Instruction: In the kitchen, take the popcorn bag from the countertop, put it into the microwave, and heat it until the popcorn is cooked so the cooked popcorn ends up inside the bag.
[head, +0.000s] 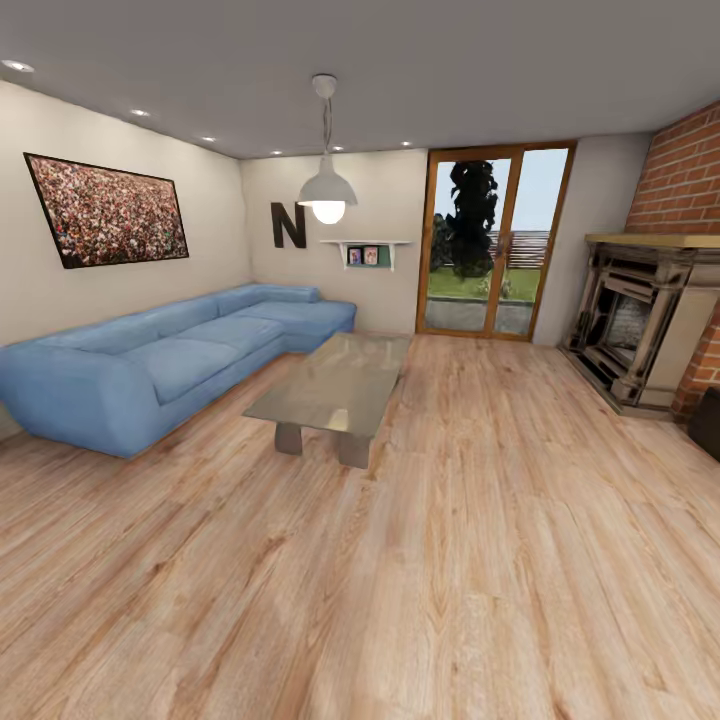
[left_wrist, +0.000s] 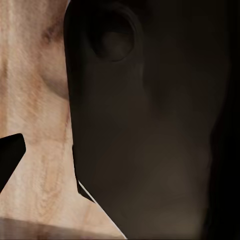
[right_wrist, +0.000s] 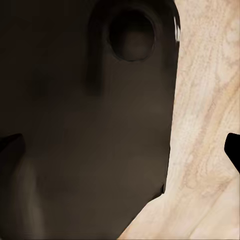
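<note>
Clearly I'm in a living room, not the kitchen: sofa (head: 170, 360), glass table (head: 335, 385), fireplace (head: 640, 330). No popcorn bag or microwave ahead, so I judge I should turn the base slowly, arms tucked, avoiding the table. Both grippers look open and empty.

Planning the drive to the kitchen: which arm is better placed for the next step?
Neither, judging by these views: the head view shows a sofa, glass table and fireplace; both wrist views face wood floor beside dark robot parts.
</note>
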